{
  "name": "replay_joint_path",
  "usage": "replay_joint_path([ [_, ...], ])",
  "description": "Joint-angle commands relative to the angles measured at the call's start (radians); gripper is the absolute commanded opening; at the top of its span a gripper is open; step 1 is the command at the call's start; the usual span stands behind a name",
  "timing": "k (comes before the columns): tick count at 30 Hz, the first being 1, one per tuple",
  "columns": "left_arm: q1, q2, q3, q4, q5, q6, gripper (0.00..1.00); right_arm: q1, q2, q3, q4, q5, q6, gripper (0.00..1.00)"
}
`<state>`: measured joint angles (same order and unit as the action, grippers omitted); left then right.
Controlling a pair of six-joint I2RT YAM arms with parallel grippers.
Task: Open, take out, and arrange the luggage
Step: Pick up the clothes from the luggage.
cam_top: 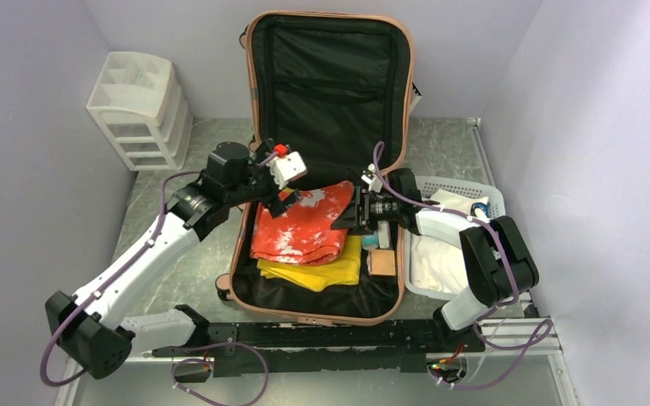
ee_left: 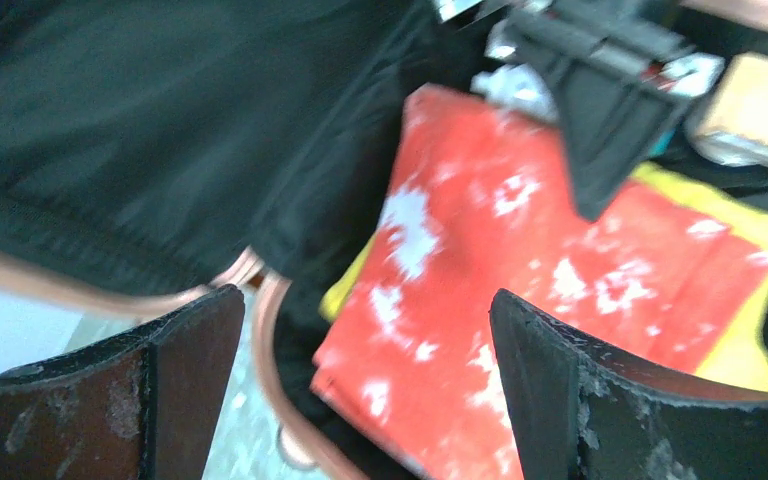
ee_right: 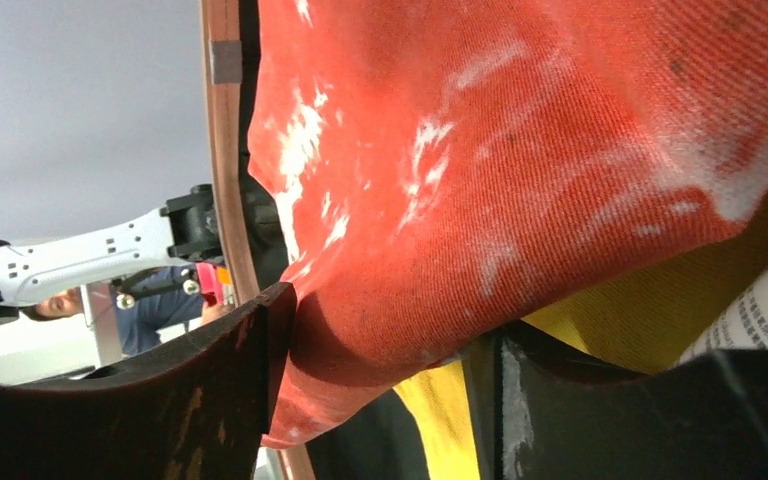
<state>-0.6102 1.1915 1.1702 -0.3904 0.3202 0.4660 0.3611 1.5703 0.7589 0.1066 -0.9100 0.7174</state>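
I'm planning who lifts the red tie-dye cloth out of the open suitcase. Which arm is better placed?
Right. The right gripper already straddles the red cloth's edge; the left gripper hangs open above it, gripping nothing.

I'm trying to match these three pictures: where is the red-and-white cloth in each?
Top view: red cloth mid-picture, inside the open suitcase, on a yellow cloth.
Left wrist: centre-right, beyond the fingers.
Right wrist: fills the upper right, sagging between the fingers.
Shared landmark: the yellow cloth underneath.
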Motion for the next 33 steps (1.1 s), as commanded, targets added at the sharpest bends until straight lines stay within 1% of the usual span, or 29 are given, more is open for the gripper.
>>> replay_joint_path([
  [1, 0.040, -0.088, -0.039, -0.065, -0.255, 0.031, 0.97, 0.009, -0.030, -0.003, 0.010, 0.007, -0.111, 0.61],
  [3, 0.067, -0.124, -0.060, -0.112, -0.316, 0.033, 0.96, 0.010, -0.020, -0.009, 0.040, 0.004, -0.106, 0.54],
  [4, 0.087, -0.140, -0.065, -0.147, -0.318, 0.040, 0.96, 0.010, -0.012, -0.004, 0.046, -0.002, -0.110, 0.47],
  [5, 0.106, -0.161, -0.079, -0.172, -0.319, 0.040, 0.96, 0.010, -0.006, 0.000, 0.053, -0.014, -0.113, 0.36],
  [7, 0.144, -0.208, -0.120, -0.209, -0.319, 0.046, 0.96, 0.010, 0.001, 0.010, 0.063, -0.038, -0.122, 0.21],
  [8, 0.157, -0.230, -0.141, -0.227, -0.316, 0.047, 0.96, 0.010, 0.002, 0.013, 0.064, -0.048, -0.133, 0.11],
  [9, 0.168, -0.252, -0.170, -0.236, -0.307, 0.047, 0.96, 0.009, 0.003, 0.014, 0.074, -0.061, -0.138, 0.04],
  [10, 0.177, -0.281, -0.199, -0.248, -0.294, 0.048, 0.96, 0.010, 0.008, 0.018, 0.074, -0.079, -0.149, 0.00],
  [15, 0.187, -0.383, -0.309, -0.268, -0.263, 0.029, 0.96, 0.009, 0.017, 0.113, -0.092, -0.146, -0.287, 0.00],
  [19, 0.188, -0.424, -0.335, -0.269, -0.256, 0.027, 0.96, 0.005, -0.055, 0.123, -0.175, -0.140, -0.372, 0.00],
  [21, 0.188, -0.422, -0.333, -0.268, -0.266, 0.022, 0.96, 0.003, -0.100, 0.108, -0.193, -0.112, -0.406, 0.00],
  [25, 0.192, -0.418, -0.336, -0.256, -0.258, 0.014, 0.96, 0.002, -0.179, 0.062, -0.174, -0.114, -0.424, 0.00],
  [28, 0.201, -0.417, -0.335, -0.250, -0.250, 0.012, 0.96, -0.011, -0.212, 0.047, -0.182, -0.086, -0.465, 0.00],
  [30, 0.207, -0.417, -0.330, -0.256, -0.245, 0.011, 0.96, -0.034, -0.203, 0.081, -0.266, -0.088, -0.503, 0.00],
  [33, 0.211, -0.423, -0.331, -0.259, -0.246, 0.012, 0.96, -0.062, -0.182, 0.192, -0.518, -0.073, -0.656, 0.00],
])
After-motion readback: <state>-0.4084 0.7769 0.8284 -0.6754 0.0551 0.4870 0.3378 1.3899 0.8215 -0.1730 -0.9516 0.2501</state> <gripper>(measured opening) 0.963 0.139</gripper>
